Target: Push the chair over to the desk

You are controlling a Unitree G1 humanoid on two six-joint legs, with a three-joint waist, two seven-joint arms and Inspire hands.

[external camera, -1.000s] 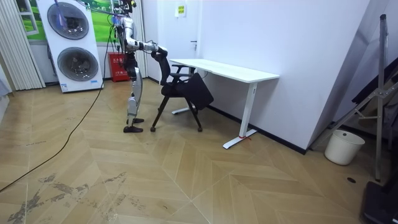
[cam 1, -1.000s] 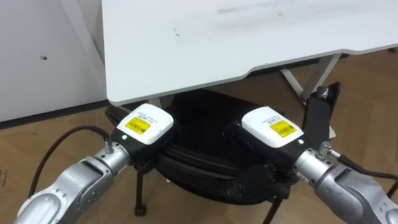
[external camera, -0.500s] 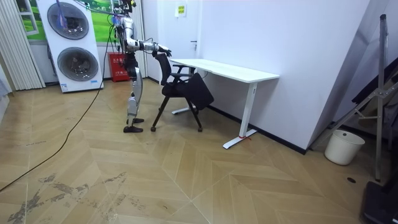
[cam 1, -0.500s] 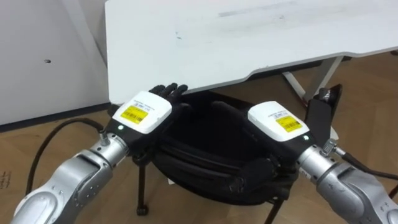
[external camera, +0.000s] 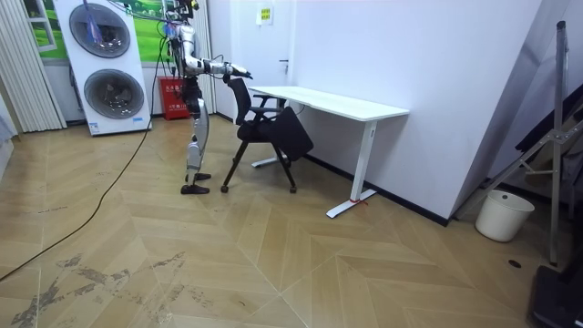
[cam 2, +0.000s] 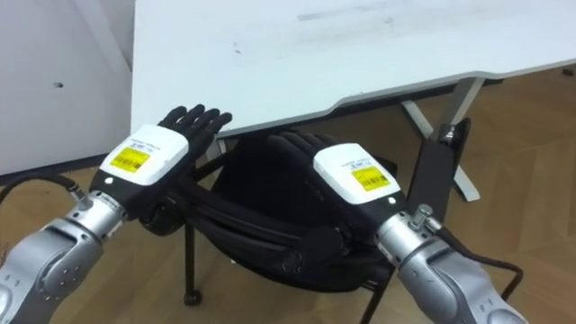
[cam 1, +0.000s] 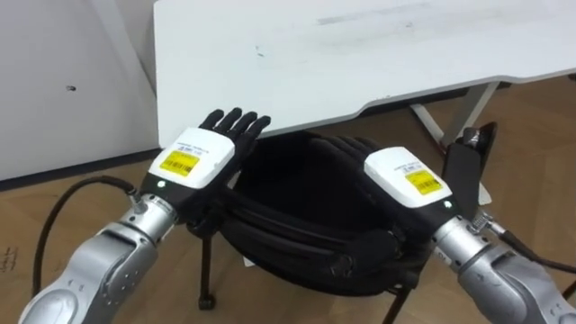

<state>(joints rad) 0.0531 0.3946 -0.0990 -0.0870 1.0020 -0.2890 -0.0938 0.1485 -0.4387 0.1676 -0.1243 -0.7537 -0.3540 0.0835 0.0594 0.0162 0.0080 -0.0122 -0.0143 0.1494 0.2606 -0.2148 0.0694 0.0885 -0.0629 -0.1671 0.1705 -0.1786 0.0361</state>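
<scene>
A black office chair [cam 1: 297, 225] stands in front of me, its seat partly under the white desk [cam 1: 360, 63]. I stand right behind its backrest, arms stretched forward, as the room view shows the chair [external camera: 264, 128]. My left hand [cam 1: 193, 157] hovers over the backrest's left top corner with straight fingers [cam 1: 236, 121], open. My right hand [cam 1: 405, 175] lies over the backrest's right top, fingers [cam 1: 346, 144] stretched forward, open too. Whether the palms touch the backrest I cannot tell. The same left hand [cam 2: 144, 153] and right hand [cam 2: 355, 175] appear in the right eye view.
The desk's white leg [cam 1: 432, 121] and the chair's armrest [cam 1: 463, 166] stand at my right. A white wall is at my left. Behind me are stacked washing machines [external camera: 105, 64] and a red box [external camera: 173, 98]. A white bin [external camera: 504, 215] stands far off by the wall.
Both hands have gone from curled on the backrest's top edge to straight fingers and have risen slightly. The chair has stayed where it was.
</scene>
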